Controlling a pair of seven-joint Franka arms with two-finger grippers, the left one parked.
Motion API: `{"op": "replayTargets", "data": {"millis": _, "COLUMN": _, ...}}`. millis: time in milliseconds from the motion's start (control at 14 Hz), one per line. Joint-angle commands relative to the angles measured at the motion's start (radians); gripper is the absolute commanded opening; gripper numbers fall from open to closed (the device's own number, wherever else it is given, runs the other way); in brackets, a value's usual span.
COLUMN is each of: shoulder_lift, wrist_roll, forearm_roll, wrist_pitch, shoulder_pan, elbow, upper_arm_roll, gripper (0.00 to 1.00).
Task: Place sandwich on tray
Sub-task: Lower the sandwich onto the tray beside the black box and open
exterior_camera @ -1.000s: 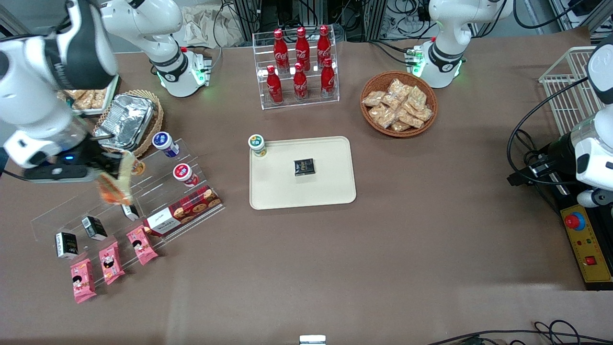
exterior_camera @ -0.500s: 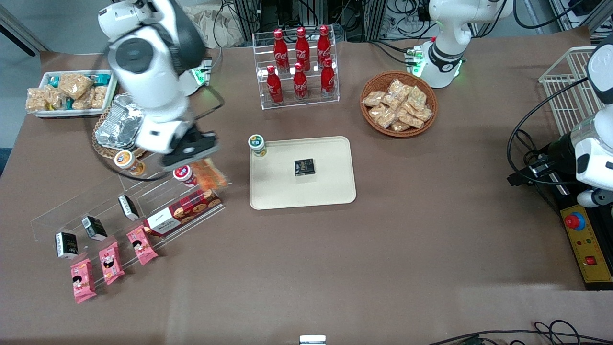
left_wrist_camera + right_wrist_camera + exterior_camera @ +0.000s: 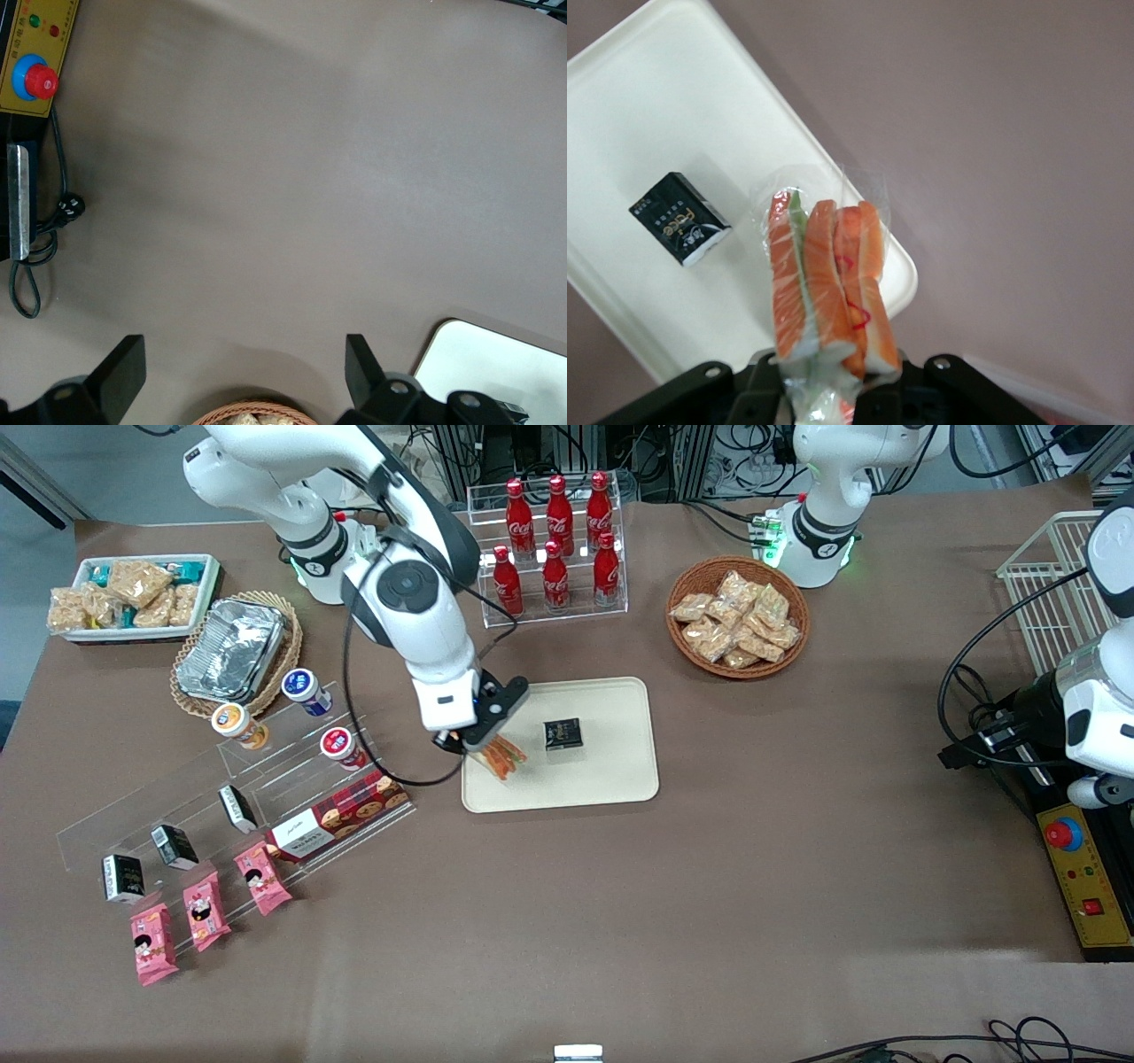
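My gripper (image 3: 483,746), left of frame centre, clamps the clear-wrapped triangular sandwich (image 3: 503,758) above the cream rectangular tray's (image 3: 611,779) edge; released here, it could tip onto the brown table (image 3: 709,886).

Orange-and-cream striped sandwich (image 3: 828,283) in clear wrap, cream-beige tray (image 3: 602,779), black packet (image 3: 563,733), brown tablecloth (image 3: 620,903)

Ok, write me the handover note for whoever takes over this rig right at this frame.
Gripper: shut on the sandwich, hanging over the tray at its corner nearest the working arm's end.
Tray: already carries a small black packet.
Done: sandwich picked up and carried to the tray.
Left: lower it onto bare tray surface, probably clear of the packet, open the fingers, pull the arm away.
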Motion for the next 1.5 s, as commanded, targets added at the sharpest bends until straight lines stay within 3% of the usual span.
{"op": "replayTargets", "data": {"millis": 0, "shoulder_lift": 0.095, "wrist_roll": -0.158, "forearm_roll": -0.020, "wrist_pitch": 0.122, "shoulder_pan": 0.023, "elbow": 0.028, "upper_arm_roll": -0.009, "gripper": 0.00}}
{"op": "replayTargets", "data": {"millis": 214, "shoulder_lift": 0.203, "wrist_roll": -0.278, "forearm_roll": -0.018, "wrist_pitch": 0.252, "shoulder_pan": 0.030, "elbow": 0.045, "upper_arm_roll": -0.009, "gripper": 0.00}}
{"op": "replayTargets", "data": {"millis": 429, "shoulder_lift": 0.305, "wrist_roll": -0.375, "forearm_roll": -0.031, "wrist_pitch": 0.267, "shoulder_pan": 0.084, "elbow": 0.134, "upper_arm_roll": -0.012, "gripper": 0.00}}
{"op": "replayTargets", "data": {"millis": 786, "shoulder_lift": 0.385, "wrist_roll": -0.382, "forearm_roll": -0.176, "wrist_pitch": 0.273, "shoulder_pan": 0.142, "elbow": 0.192, "upper_arm_roll": -0.012, "gripper": 0.00}}
{"op": "replayTargets", "data": {"millis": 857, "shoulder_lift": 0.403, "wrist_roll": -0.380, "forearm_roll": -0.182, "wrist_pitch": 0.273, "shoulder_pan": 0.150, "elbow": 0.206, "upper_arm_roll": -0.012, "gripper": 0.12}}
{"op": "replayTargets", "data": {"millis": 929, "shoulder_lift": 0.420, "wrist_roll": -0.380, "forearm_roll": -0.187, "wrist_pitch": 0.273, "shoulder_pan": 0.150, "elbow": 0.227, "upper_arm_roll": -0.012, "gripper": 0.14}}
{"op": "replayTargets", "data": {"millis": 1000, "shoulder_lift": 0.428, "wrist_roll": -0.374, "forearm_roll": -0.192, "wrist_pitch": 0.271, "shoulder_pan": 0.150, "elbow": 0.241, "upper_arm_roll": -0.014, "gripper": 0.37}}
{"op": "replayTargets", "data": {"millis": 1071, "shoulder_lift": 0.428, "wrist_roll": -0.372, "forearm_roll": -0.187, "wrist_pitch": 0.271, "shoulder_pan": 0.147, "elbow": 0.245, "upper_arm_roll": -0.014, "gripper": 0.97}}
{"op": "replayTargets", "data": {"millis": 1429, "shoulder_lift": 0.371, "wrist_roll": -0.306, "forearm_roll": -0.176, "wrist_pitch": 0.204, "shoulder_pan": 0.130, "elbow": 0.240, "upper_arm_roll": -0.020, "gripper": 0.99}}
